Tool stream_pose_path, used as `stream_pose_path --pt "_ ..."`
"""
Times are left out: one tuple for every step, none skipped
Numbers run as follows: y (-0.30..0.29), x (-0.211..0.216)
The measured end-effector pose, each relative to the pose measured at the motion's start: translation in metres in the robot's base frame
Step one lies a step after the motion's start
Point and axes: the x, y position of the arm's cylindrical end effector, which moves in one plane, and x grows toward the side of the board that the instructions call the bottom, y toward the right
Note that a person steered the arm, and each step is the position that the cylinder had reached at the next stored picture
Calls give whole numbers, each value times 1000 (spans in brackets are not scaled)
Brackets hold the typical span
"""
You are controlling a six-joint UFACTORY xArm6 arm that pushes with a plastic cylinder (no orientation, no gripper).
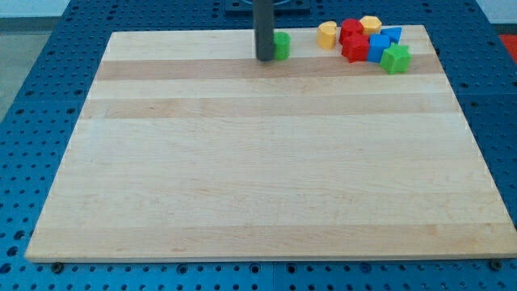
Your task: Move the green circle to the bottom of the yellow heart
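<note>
At far edge, my tip (265, 58) touches green circle (281, 45) on its left; yellow heart (326, 35) right; no jaws, plain rod.

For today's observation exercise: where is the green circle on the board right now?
The green circle sits near the view's top edge of the wooden board, slightly right of centre, right beside my tip on its right, and left of the yellow heart.
</note>
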Motion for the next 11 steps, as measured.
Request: stream_pose_path --pt "-5 -13" --pt "-21 -26" --pt "0 -28" --pt "42 -25" --pt "53 -25" --pt "56 -25" --pt "72 -25" --pt "73 -25" --pt "58 -1" --pt "101 66" --pt "205 119"
